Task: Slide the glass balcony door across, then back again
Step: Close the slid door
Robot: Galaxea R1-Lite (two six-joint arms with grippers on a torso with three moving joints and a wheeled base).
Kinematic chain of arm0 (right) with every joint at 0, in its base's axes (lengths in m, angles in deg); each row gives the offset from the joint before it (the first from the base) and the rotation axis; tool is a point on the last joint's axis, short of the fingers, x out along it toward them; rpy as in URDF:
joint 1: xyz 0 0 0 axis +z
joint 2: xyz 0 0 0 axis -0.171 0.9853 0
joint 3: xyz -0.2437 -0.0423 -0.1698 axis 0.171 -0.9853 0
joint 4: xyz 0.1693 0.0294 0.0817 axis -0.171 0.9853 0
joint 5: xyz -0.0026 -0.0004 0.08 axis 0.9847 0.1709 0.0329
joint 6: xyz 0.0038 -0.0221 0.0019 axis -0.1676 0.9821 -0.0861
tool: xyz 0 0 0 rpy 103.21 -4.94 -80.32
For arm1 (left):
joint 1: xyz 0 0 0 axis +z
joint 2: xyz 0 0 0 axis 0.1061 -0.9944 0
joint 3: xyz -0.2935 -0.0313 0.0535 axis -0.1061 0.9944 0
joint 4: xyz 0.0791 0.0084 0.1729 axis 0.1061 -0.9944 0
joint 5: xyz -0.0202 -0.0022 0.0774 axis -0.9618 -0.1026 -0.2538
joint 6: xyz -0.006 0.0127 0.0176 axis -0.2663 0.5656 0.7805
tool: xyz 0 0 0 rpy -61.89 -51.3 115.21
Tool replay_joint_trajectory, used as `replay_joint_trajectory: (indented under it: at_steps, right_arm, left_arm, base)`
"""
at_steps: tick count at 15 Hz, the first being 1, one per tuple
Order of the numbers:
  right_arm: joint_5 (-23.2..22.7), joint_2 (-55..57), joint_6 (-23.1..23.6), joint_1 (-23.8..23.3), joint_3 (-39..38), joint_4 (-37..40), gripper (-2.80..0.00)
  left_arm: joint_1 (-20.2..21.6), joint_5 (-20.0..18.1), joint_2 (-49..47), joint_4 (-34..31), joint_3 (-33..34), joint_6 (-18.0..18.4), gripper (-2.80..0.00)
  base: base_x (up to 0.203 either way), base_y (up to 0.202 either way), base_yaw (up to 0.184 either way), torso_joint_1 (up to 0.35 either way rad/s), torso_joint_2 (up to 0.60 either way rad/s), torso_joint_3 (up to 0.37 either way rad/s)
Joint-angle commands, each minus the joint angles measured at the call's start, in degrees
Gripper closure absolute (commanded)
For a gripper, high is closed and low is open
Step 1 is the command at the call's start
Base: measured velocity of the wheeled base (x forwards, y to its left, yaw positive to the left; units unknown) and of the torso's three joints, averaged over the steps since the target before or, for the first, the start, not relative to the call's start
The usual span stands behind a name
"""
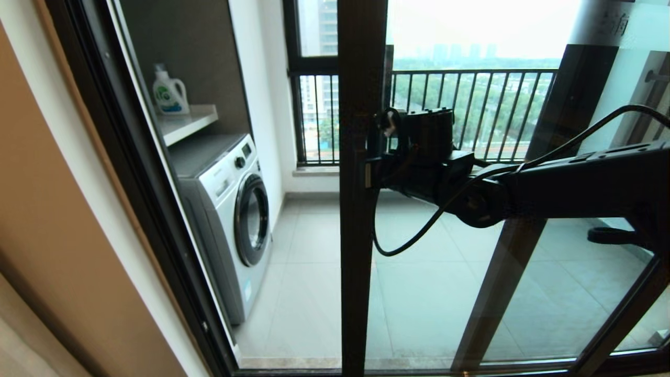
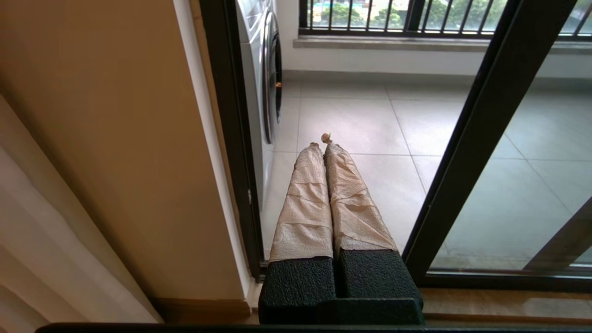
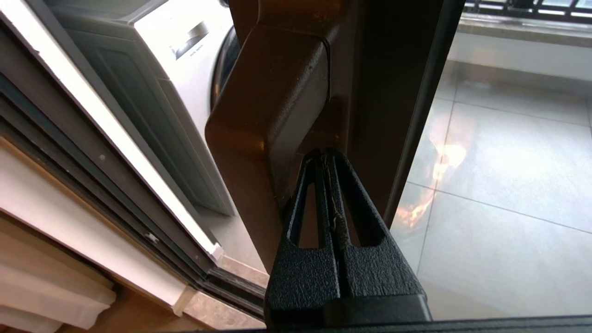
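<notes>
The glass balcony door (image 1: 356, 272) stands partly slid across, its dark brown upright in mid view with an open gap to its left. My right gripper (image 1: 378, 157) reaches in from the right at handle height. In the right wrist view the right gripper (image 3: 326, 155) is shut, its black fingertips tucked in behind the brown bar handle (image 3: 273, 101), against the upright (image 3: 384, 92), with nothing between them. My left gripper (image 2: 320, 144) is shut too, with tape-wrapped fingers (image 2: 305, 203), low beside the door frame (image 2: 231, 138) and apart from the door's upright (image 2: 481, 120).
Through the gap a white washing machine (image 1: 235, 209) stands under a shelf (image 1: 188, 123) with a detergent bottle (image 1: 170, 94). A black railing (image 1: 471, 104) closes the balcony. A second dark-framed panel (image 1: 523, 235) lies behind the glass. The arm's cable (image 1: 408, 238) loops below the gripper.
</notes>
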Motion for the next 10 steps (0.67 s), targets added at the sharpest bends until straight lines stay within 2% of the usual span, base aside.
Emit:
replay_joint_trajectory:
  at_steps: [1, 4, 7, 10]
  right_arm:
    - [0.80, 0.87, 0.03, 0.87, 0.69, -0.14, 0.00]
    - [0.81, -4.15, -0.01, 0.39, -3.99, -0.07, 0.00]
    - [0.49, -14.42, 0.02, -1.18, -14.13, -0.14, 0.00]
    - [0.65, -27.08, -0.03, -4.70, -24.36, -0.07, 0.00]
  left_arm:
    - [0.01, 0.02, -0.06, -0.01, 0.04, -0.02, 0.00]
    - [0.01, 0.02, -0.06, -0.01, -0.05, -0.02, 0.00]
    - [0.01, 0.02, -0.06, -0.01, 0.04, -0.02, 0.00]
    - [0.01, 0.02, -0.06, -0.01, 0.04, -0.02, 0.00]
  base:
    - [0.000, 0.000, 0.000, 0.000, 0.00, 0.000]
    - [0.000, 0.000, 0.000, 0.000, 0.00, 0.000]
    - [0.000, 0.000, 0.000, 0.000, 0.00, 0.000]
    - [0.000, 0.000, 0.000, 0.000, 0.00, 0.000]
